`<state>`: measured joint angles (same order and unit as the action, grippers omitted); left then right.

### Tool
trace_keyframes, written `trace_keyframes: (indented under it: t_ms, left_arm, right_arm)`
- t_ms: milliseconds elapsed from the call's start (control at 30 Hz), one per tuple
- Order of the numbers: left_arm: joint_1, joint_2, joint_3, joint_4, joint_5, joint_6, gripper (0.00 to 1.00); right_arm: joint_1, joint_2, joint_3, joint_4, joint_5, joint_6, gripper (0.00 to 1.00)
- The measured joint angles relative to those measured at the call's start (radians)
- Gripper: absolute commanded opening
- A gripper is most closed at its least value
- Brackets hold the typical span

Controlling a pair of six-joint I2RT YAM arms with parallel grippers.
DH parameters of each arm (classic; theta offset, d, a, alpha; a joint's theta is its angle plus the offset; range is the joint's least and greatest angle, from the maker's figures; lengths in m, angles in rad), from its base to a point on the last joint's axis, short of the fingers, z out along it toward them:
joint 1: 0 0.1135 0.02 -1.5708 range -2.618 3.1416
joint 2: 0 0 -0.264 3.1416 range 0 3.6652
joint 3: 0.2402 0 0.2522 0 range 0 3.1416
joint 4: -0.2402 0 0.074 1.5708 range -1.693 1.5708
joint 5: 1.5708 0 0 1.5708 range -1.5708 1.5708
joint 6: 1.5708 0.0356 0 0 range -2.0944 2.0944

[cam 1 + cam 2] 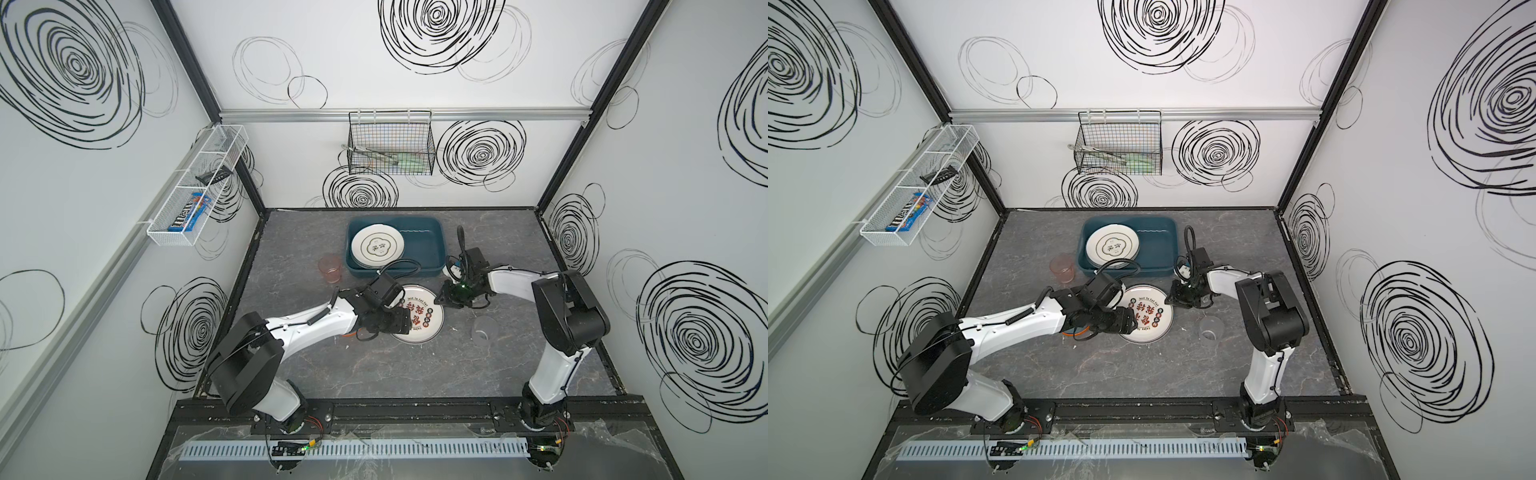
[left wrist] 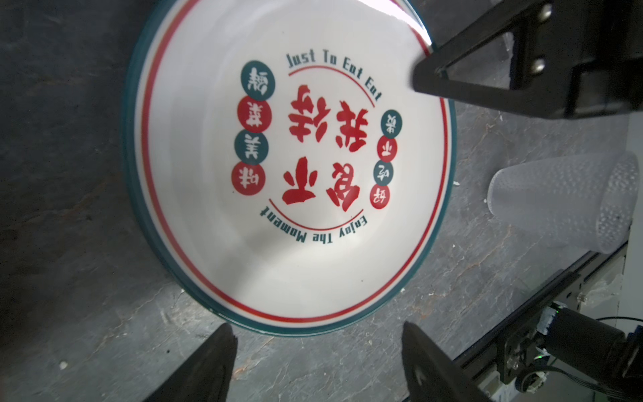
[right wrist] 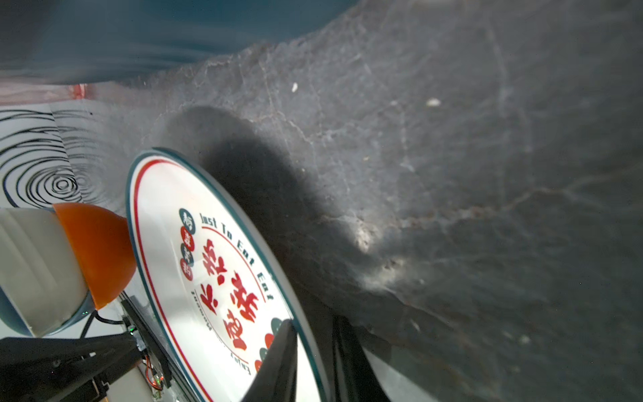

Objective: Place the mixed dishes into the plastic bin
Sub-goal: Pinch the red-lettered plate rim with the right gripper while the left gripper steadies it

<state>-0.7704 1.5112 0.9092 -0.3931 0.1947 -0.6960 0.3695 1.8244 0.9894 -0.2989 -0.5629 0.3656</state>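
While the left gripper (image 1: 401, 326) hangs with its fingers spread wide above the near left part of the red-printed plate (image 1: 424, 316), the right gripper (image 1: 442, 300) pinches that plate's far right rim. The right wrist view shows one finger (image 3: 278, 348) lying on the white upper face and the other just outside the teal edge, with the rim narrowly between them. The left wrist view shows both left fingers (image 2: 215, 365) apart and clear of the plate, holding nothing.

The red-printed plate lies about the middle of the worktop (image 1: 374, 374). The plastic bin (image 1: 415, 272) sits toward the far edge, near its middle, with black-printed plates (image 1: 377, 248) stacked in its left half and its right half bare. A pink tumbler (image 1: 331, 268) stands just beside the bin's near left corner. A clear tumbler (image 1: 484, 330) sits right of the red-printed plate, a little apart from it. Nested bowls (image 3: 94, 250), orange and blue outside, rest just left of the plate, mostly hidden under the left arm in both top views.
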Motion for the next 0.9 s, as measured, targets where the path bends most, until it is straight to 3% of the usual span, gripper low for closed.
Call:
trace_keyframes:
  t_ms: [500,900]
  left_arm:
    - [0.007,-0.003,0.001,-0.003,-0.006,0.0,0.78]
    - [0.048,-0.087,0.002,-0.019,-0.008,0.0,0.79]
  right_arm:
    - [0.005,-0.022,-0.003,0.006,-0.031,-0.009,0.0]
    - [0.006,-0.147,-0.016,-0.039,0.006,-0.017,0.0]
